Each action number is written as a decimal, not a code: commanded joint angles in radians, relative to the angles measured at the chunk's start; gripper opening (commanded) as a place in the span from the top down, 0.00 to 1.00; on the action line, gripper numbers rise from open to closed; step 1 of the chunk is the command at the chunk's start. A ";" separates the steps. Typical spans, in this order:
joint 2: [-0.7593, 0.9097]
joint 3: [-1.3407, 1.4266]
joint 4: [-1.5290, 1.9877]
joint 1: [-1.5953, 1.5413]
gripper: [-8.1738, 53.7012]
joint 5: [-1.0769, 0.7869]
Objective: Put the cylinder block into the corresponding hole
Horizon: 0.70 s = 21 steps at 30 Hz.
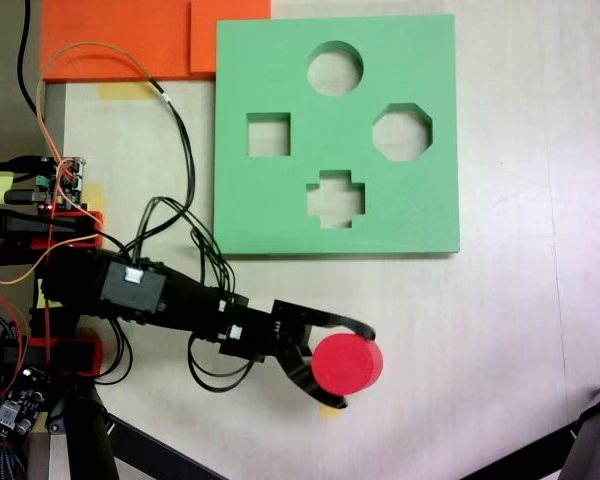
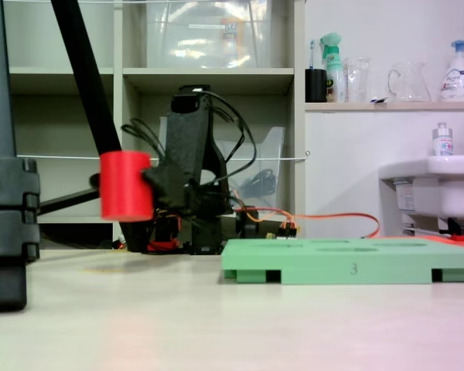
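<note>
Red cylinder block (image 2: 127,185) — gripped in tool (image 1: 346,364) — above table.

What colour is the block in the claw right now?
Red: the block shows best in the fixed view from above, between the claw's jaws.

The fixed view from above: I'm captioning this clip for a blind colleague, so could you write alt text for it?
A black robot gripper holds a red cylinder block over the pale table, below a square green foam board. The board has four empty cut-outs: a circular hole at top, a square left, an octagon right and a cross at bottom.
</note>
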 commanded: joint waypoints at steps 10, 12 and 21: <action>0.270 -0.098 0.242 -0.534 0.67 -0.017; 0.241 -0.143 0.245 -0.624 0.67 -0.029; 0.114 -0.216 0.235 -0.853 0.67 -0.028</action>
